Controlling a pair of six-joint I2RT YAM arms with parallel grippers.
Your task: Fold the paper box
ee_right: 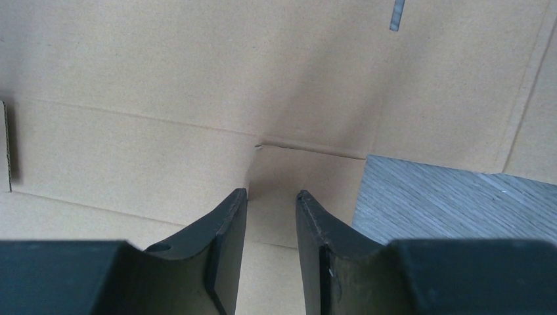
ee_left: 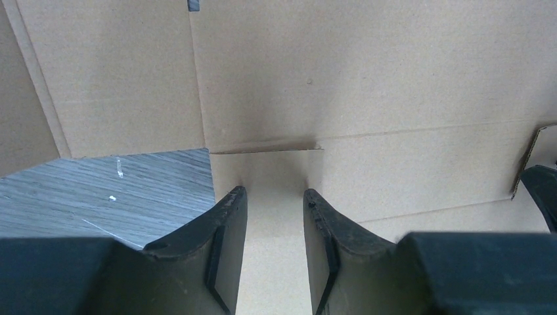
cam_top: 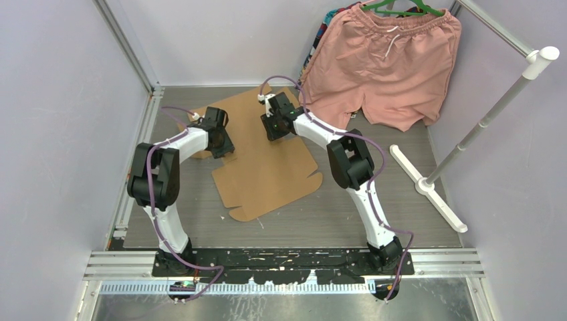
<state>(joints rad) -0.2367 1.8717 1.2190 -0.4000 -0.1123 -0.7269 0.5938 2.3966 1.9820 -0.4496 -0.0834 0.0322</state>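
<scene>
The paper box [cam_top: 267,167] is a flat brown cardboard sheet with flaps, lying on the grey table between the two arms. My left gripper [cam_top: 220,142] points down at the sheet's left side. In the left wrist view the left gripper [ee_left: 274,191] is open, its tips on a narrow flap [ee_left: 263,172] just below a fold line, with only cardboard behind the gap. My right gripper [cam_top: 275,127] stands over the sheet's far middle. In the right wrist view the right gripper [ee_right: 271,192] is open too, its tips at a matching flap [ee_right: 309,172] beside a cut-out corner.
Pink shorts [cam_top: 384,67] hang on a green hanger at the back right, their hem close to the sheet's far corner. A white rack's foot [cam_top: 428,184] and slanted pole [cam_top: 495,107] stand on the right. Metal frame rails [cam_top: 137,160] line the left side.
</scene>
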